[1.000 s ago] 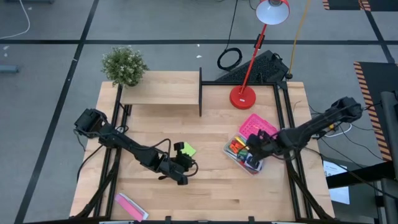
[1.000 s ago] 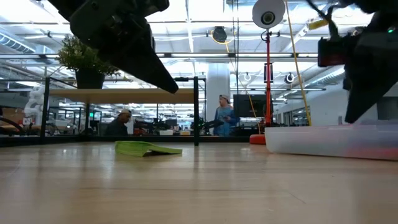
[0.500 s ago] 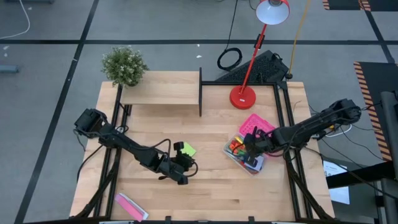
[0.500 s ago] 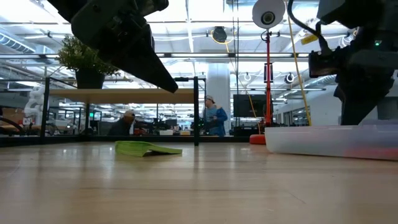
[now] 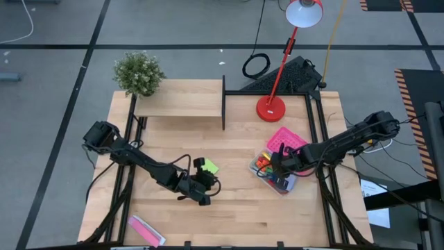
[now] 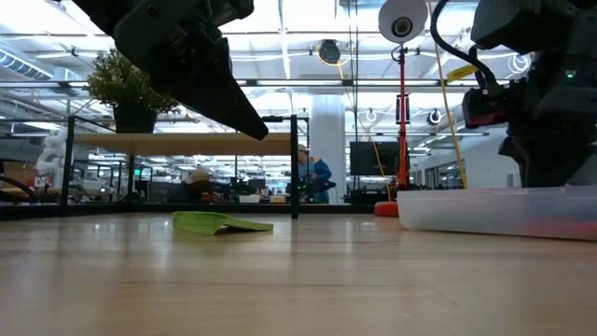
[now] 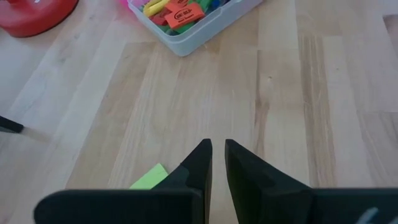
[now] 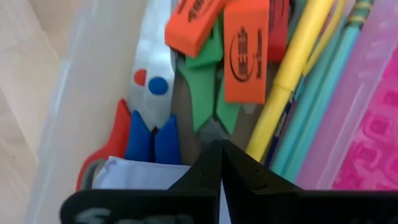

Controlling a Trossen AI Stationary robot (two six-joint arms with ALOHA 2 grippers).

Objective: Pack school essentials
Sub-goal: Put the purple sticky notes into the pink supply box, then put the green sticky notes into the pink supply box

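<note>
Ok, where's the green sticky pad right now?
In the high view the green pad lies flat mid-table, just beyond the left claw, well left of the bin.

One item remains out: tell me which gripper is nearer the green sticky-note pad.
Left. The left gripper is just beside the green sticky-note pad; the right gripper is over the clear box.

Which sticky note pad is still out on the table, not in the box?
The green sticky-note pad, lying flat beside the left gripper; the pale-blue pad is already inside the box.
</note>
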